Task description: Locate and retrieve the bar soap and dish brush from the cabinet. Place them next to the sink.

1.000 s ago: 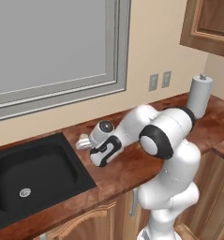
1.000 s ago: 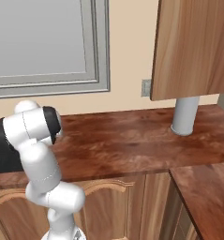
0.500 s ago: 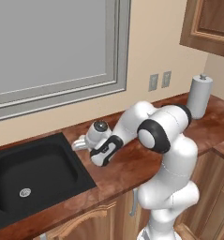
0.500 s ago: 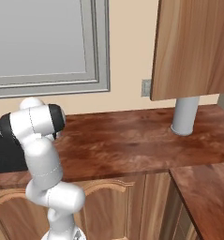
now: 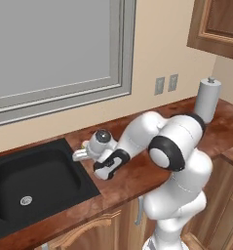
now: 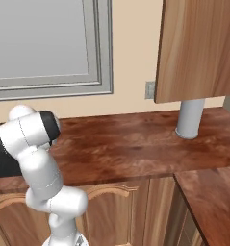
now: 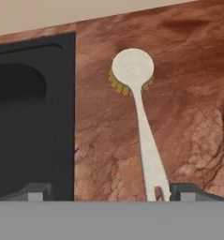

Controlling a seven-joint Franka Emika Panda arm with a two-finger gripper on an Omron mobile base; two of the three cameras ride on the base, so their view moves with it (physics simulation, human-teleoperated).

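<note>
Hand view: dish brush (image 7: pixel 144 126) lies flat on the bench (image 7: pixel 188 93) beside the sink (image 7: pixel 33 117), not yet grasped; tool (image 7: pixel 104 191) spread wide.

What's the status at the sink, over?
Hand open, holding nothing. Dish brush flat on the counter beside the sink, bristles down, handle toward the hand. Nothing in the way.

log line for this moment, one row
stage: reaching for dish brush | brush: flat on counter beside sink, head away from hand | gripper: open, over handle end | soap: unseen
</note>
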